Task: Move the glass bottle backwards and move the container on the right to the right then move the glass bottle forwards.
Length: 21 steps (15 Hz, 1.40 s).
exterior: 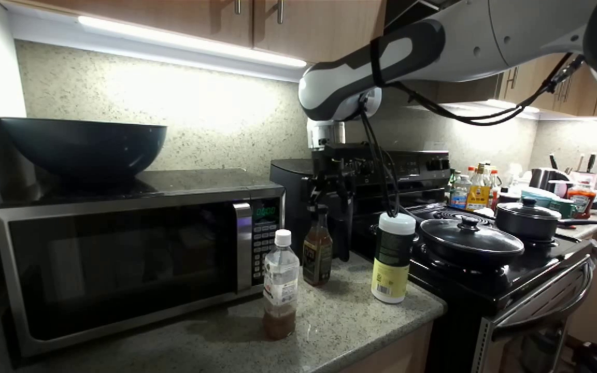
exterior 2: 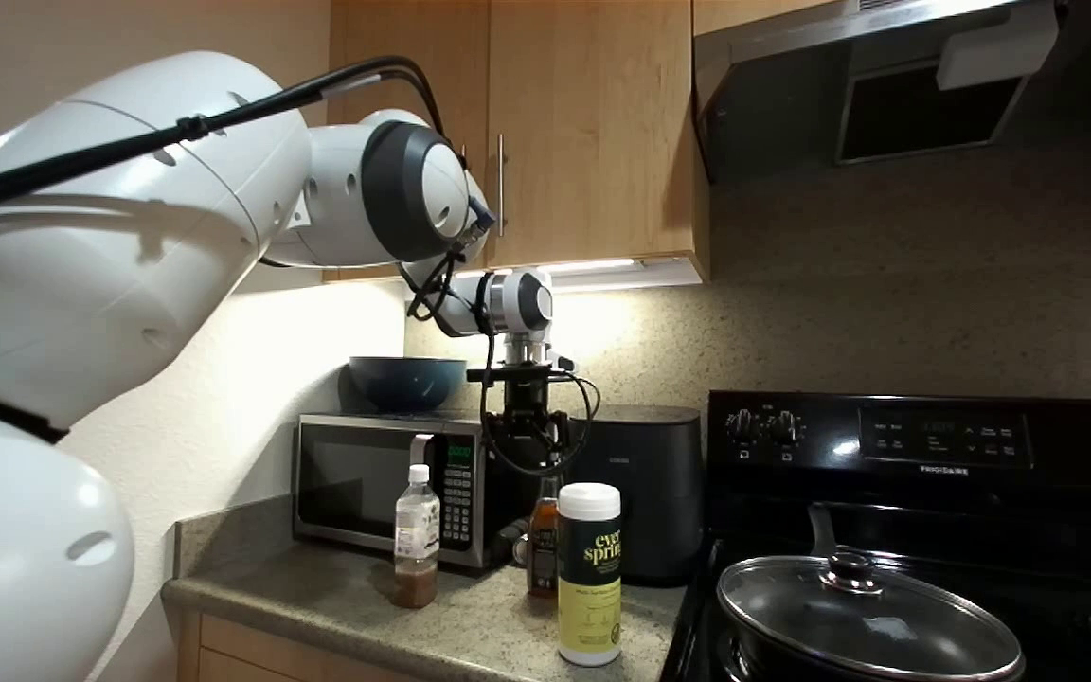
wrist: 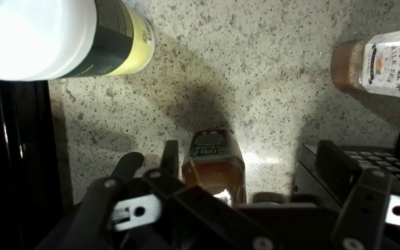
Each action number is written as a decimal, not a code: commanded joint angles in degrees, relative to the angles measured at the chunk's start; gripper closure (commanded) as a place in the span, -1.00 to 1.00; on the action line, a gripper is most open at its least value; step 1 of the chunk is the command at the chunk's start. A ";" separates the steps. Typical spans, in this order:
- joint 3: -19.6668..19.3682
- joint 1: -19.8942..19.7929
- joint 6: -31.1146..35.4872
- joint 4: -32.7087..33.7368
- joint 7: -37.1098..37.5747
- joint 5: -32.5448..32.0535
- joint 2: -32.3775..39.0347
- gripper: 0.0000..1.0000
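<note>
While the brown glass bottle [exterior: 317, 254] stands upright on the speckled counter [exterior: 340, 331] near the microwave [exterior: 122, 269], the gripper [wrist: 251, 154] hangs at its top with fingers spread wide, and whether either one touches the neck cannot be told. Nearer the counter's front, close to the stove [exterior: 464, 290], the white-lidded container [exterior 2: 590, 578] stands upright, partly hiding the bottle in an exterior view. Apart from both, a clear bottle [exterior: 281, 285] stands before the microwave.
</note>
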 commanded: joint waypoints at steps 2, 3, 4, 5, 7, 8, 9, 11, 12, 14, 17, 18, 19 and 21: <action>-0.28 -0.26 -0.47 5.51 -1.20 0.80 4.83 -1.00; -0.27 -0.29 -0.54 6.61 -1.47 0.79 5.70 -1.00; -0.36 -0.24 -0.41 7.68 -1.62 0.57 6.59 -1.00; -0.44 -0.20 -0.58 8.98 -1.73 0.44 7.51 -1.00; -0.60 -0.05 -0.73 11.33 -1.85 0.19 8.88 -1.00; -0.71 0.05 -0.56 12.27 -1.82 0.02 9.39 -1.00; -0.83 0.15 -0.57 13.33 -1.81 -0.14 9.78 -1.00; -1.09 0.31 -0.68 15.11 -1.71 -0.36 10.42 -1.00; -1.18 0.33 -0.89 15.95 -1.50 -0.31 10.71 -1.00; -1.05 0.09 -1.95 16.96 0.24 -0.35 10.96 -0.48; -0.96 -0.09 -5.31 18.00 0.97 0.51 10.74 -0.28; -0.82 -0.32 -6.57 18.54 1.16 0.95 10.76 -0.12; -0.78 -0.49 -7.73 19.04 1.46 1.26 10.79 0.00; -0.58 -0.85 -9.56 19.98 1.09 1.67 10.83 0.27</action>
